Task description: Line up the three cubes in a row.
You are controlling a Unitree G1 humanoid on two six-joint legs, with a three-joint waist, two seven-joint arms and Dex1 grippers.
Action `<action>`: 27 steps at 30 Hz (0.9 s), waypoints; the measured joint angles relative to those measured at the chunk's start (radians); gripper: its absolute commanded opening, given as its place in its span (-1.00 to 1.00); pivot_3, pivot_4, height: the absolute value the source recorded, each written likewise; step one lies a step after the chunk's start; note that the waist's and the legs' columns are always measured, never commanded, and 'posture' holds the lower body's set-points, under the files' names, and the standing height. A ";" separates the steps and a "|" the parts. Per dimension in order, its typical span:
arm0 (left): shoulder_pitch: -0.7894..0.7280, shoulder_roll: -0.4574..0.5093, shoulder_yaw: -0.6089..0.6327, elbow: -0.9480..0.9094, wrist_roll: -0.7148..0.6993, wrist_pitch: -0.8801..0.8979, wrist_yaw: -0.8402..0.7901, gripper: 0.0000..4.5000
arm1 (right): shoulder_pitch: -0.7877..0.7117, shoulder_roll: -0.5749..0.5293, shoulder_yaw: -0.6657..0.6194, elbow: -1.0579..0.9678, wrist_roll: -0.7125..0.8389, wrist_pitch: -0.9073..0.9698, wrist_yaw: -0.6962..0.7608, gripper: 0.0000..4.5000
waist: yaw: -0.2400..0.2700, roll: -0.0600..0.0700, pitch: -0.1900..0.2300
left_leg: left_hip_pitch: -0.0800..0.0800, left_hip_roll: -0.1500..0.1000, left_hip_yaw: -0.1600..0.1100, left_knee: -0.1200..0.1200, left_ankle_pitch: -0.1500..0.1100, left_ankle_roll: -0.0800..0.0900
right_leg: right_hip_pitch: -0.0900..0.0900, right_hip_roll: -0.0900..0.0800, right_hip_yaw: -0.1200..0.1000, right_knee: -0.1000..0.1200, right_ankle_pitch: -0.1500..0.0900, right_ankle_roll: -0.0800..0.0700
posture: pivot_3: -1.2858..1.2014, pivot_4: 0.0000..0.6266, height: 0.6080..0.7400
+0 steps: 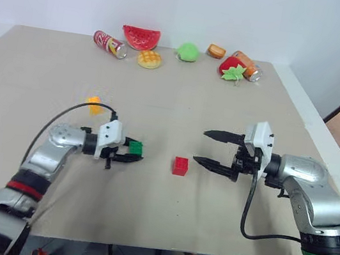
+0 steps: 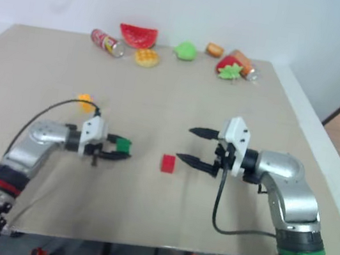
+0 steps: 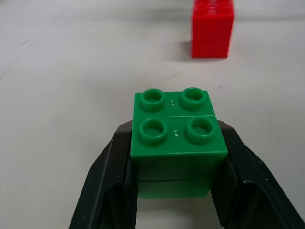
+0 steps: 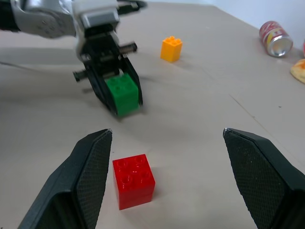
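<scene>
Half the green cube (image 3: pixel 177 138) sits hidden, seemingly, between left claw (image 3: pixel 176 191) fingers.

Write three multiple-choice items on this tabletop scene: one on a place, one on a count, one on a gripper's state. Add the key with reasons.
1. Where is the red cube?
A. On the table between the two grippers
B. Among the toy food at the far edge
C. Stacked on the yellow-orange cube

2. How many soda cans lie on the table?
A. One
B. Two
C. Four

3. What is the left gripper doing?
A. Open above the red cube
B. Shut on nothing
C. Shut on the green cube

Key:
1 A: it sits alone between the left gripper and the open right gripper.
2 B: one can lies far left, another far right.
3 C: the left wrist view shows both fingers clamping its sides.
</scene>
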 measured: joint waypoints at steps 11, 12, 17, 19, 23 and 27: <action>-0.090 -0.087 -0.014 0.173 -0.004 -0.064 -0.153 -0.39 | 0.164 -0.064 -0.133 -0.120 0.107 0.092 -0.042 0.72 | -0.002 0.000 0.000 | 0.000 0.000 -0.001 0.000 0.000 0.000 | 0.000 0.000 0.000 0.000 0.000 0.001 | 0.03 -0.52 1.00; -0.085 -0.079 -0.014 0.173 -0.004 -0.064 -0.167 -0.39 | 0.176 -0.069 -0.135 -0.120 0.108 0.094 -0.040 0.72 | -0.003 0.000 0.000 | 0.000 0.000 -0.001 0.000 0.000 0.000 | 0.000 0.000 0.001 0.000 0.000 0.001 | 0.03 -0.52 1.00; -0.073 -0.059 -0.009 0.191 -0.008 -0.073 -0.212 -0.39 | 0.180 -0.077 -0.136 -0.120 0.117 0.097 -0.042 0.72 | -0.003 0.000 0.000 | 0.001 0.000 -0.001 0.001 0.001 0.002 | 0.001 0.000 0.000 0.001 0.001 0.001 | 0.03 -0.52 1.00; -0.075 -0.059 -0.004 0.204 -0.008 -0.083 -0.217 -0.39 | 0.162 -0.077 -0.132 -0.119 0.117 0.097 -0.050 0.72 | -0.004 0.000 0.000 | 0.002 0.000 -0.001 0.002 0.001 0.002 | 0.001 0.000 0.000 0.001 0.002 0.001 | 0.03 -0.52 1.00; -0.086 -0.078 0.005 0.238 -0.008 -0.084 -0.216 -0.39 | 0.150 -0.075 -0.121 -0.119 0.117 0.097 -0.055 0.72 | -0.002 0.000 0.000 | 0.002 0.000 -0.001 0.002 0.001 0.002 | 0.002 0.000 0.000 0.001 0.002 0.001 | 0.03 -0.52 1.00; -0.099 -0.109 0.013 0.269 -0.006 -0.086 -0.205 -0.39 | 0.145 -0.075 -0.112 -0.119 0.117 0.097 -0.055 0.72 | 0.001 0.000 0.000 | 0.001 -0.001 -0.001 0.003 0.001 0.002 | 0.003 0.000 0.000 0.001 0.002 0.001 | 0.03 -0.52 1.00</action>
